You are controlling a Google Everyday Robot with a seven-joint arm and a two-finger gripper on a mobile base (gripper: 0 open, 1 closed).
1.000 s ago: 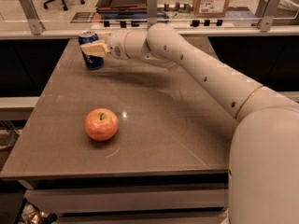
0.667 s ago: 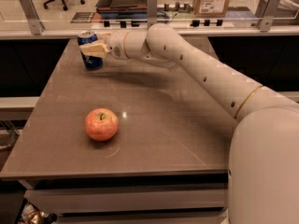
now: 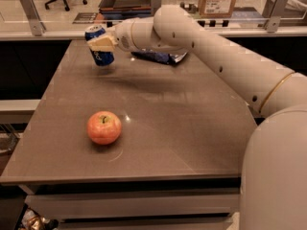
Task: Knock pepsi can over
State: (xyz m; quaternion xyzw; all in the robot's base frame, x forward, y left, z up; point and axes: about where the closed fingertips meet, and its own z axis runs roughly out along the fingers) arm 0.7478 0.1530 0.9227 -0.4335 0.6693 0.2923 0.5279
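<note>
The pepsi can [image 3: 100, 56] is blue with a silver top and is held just above the far left of the table [image 3: 192, 128]. It is tilted, with its top leaning to the left. My gripper [image 3: 101, 43] is against the can's upper half, reaching in from the right and covering part of it. The arm [image 3: 206, 47] stretches across the back of the table from the right.
A red apple [image 3: 104, 127] sits on the near left part of the table. A dark blue crinkled snack bag [image 3: 160, 57] lies behind the arm at the back. A glass rail with metal posts [image 3: 29, 13] runs behind the table's far edge.
The can has gone from standing upright to tilted, and it sits slightly higher and to the right with the gripper. The apple has not moved.
</note>
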